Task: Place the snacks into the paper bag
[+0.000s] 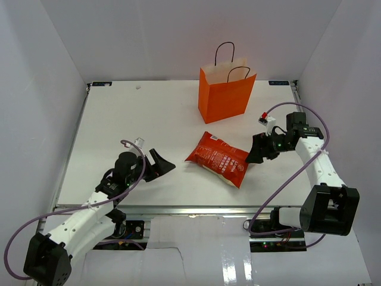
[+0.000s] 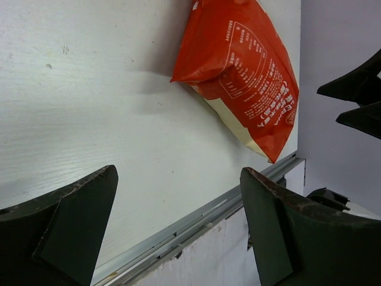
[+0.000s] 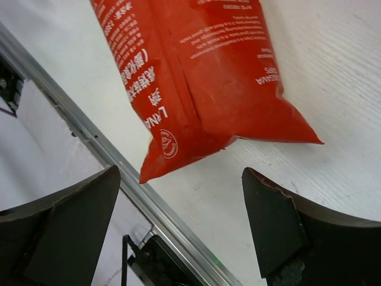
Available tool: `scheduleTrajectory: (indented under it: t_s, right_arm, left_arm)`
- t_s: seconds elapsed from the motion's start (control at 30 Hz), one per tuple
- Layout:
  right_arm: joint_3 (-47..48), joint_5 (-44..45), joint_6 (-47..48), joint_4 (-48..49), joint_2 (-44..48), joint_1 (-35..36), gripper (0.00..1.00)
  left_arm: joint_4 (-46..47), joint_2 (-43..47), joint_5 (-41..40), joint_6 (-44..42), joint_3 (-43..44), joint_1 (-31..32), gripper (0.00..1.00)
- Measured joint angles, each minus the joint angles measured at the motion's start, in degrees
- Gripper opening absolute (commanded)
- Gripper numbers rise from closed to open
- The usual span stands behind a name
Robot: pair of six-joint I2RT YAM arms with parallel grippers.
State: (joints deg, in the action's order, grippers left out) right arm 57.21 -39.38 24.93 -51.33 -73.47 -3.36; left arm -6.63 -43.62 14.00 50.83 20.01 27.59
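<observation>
A large red-orange chip bag (image 1: 218, 158) lies flat near the table's middle, right of centre. It also shows in the left wrist view (image 2: 244, 65) and in the right wrist view (image 3: 196, 77). The orange paper bag (image 1: 226, 94) stands upright at the back, with black handles. My left gripper (image 1: 161, 164) is open and empty, a little left of the chip bag. My right gripper (image 1: 256, 150) is open and empty, just right of the chip bag's right end. No small candies or bars are in view.
The table's metal front edge (image 1: 196, 208) runs just below the chip bag. White walls enclose the table on the left, back and right. A cable loops over each arm.
</observation>
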Motion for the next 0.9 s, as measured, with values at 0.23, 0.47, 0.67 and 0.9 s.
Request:
scheduleTrajectory:
  t_s: [0.23, 0.47, 0.67, 0.9]
  right_arm:
    - [0.02, -2.75, -0.87, -0.87, -1.84, 0.81, 0.83]
    - [0.66, 1.44, -4.44, -1.27, -8.94, 5.75, 0.81]
    - [3.26, 3.17, -6.99, -2.23, -13.60, 8.07, 0.81]
    - [3.61, 3.58, -9.88, -2.23, -18.12, 9.79, 0.70]
  left_arm:
    - [2.34, 2.25, 0.85, 0.09, -0.17, 0.00, 0.94]
    - [2.38, 5.79, 0.68, 0.87, -2.10, 0.00, 0.94]
    - [2.21, 7.26, 0.09, 1.40, -2.82, 0.00, 0.94]
    - [2.16, 7.34, -0.11, 1.66, -2.82, 0.00, 0.94]
